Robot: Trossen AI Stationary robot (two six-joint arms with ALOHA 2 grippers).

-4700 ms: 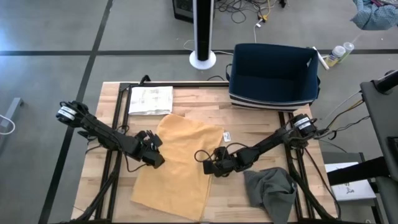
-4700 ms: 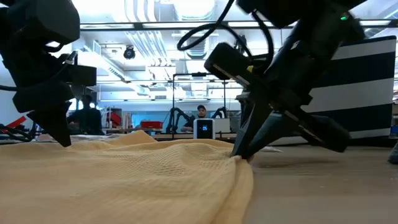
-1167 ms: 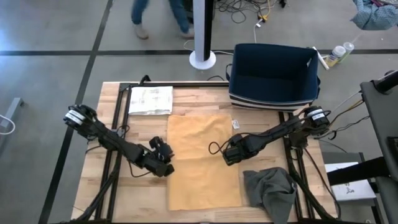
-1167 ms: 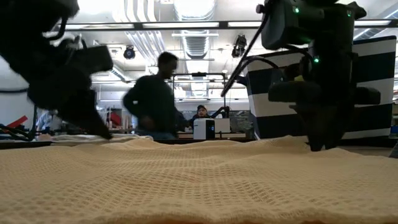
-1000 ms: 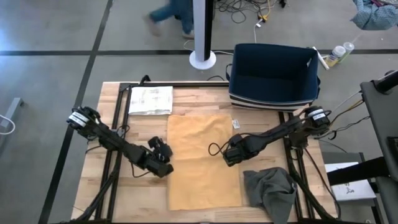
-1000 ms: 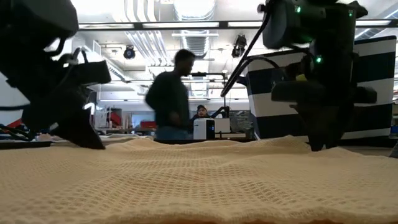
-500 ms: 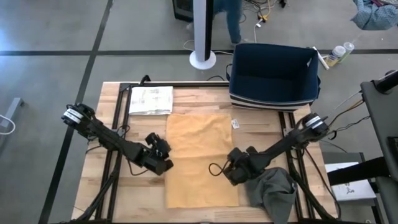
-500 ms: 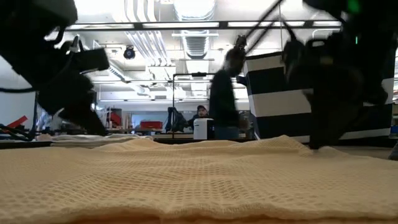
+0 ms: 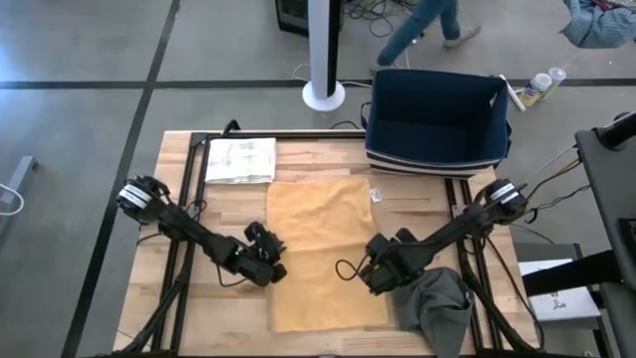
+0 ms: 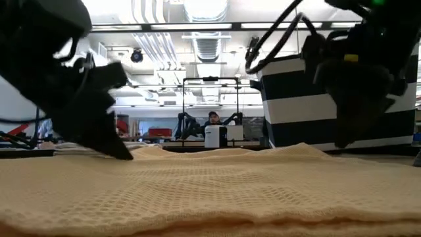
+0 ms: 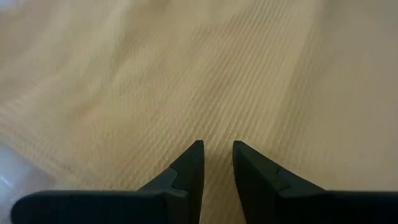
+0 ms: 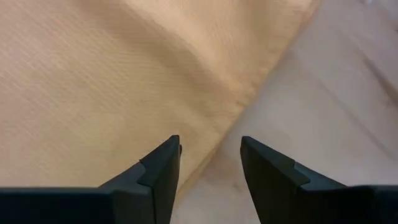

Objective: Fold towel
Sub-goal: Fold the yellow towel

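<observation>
High view: the towel (image 9: pixel 323 254) lies flat on the desk (image 9: pixel 417 214), a tall yellow rectangle just in front of the bin (image 9: pixel 437 119). The left pincer (image 9: pixel 270 267) sits at the towel's left edge, the right pincer (image 9: pixel 370 278) at its right edge, both about midway along the towel's length. A grey cloth (image 9: pixel 432 303) lies crumpled just right of the towel's near right corner. A paper (image 9: pixel 240 159) lies off the towel's far left corner.

Low view: the towel (image 10: pixel 210 191) shows a coarse waffle weave, soft and slightly wavy, not fully flat. Both arms are dark shapes above it. A person sits far behind, well beyond the towel.

Left wrist view: the left pincer (image 11: pixel 216 152) has its jaws a narrow gap apart, empty, hovering over ribbed yellow towel (image 11: pixel 205 74) with the edge off to one side. Risk: jaws this narrow, set inside the edge, may pinch only the top threads or slide off without lifting the edge.

Right wrist view: the right pincer (image 12: pixel 210 146) is released, jaws wider, straddling the towel's edge (image 12: pixel 245 93) where cloth meets bare wood. Risk: one finger on wood and one on cloth may push the hem into a wrinkle instead of getting under it.

Judgement: if one side grips and the other misses, the fold would skew. The grey cloth sits close enough to the right arm to snag.
</observation>
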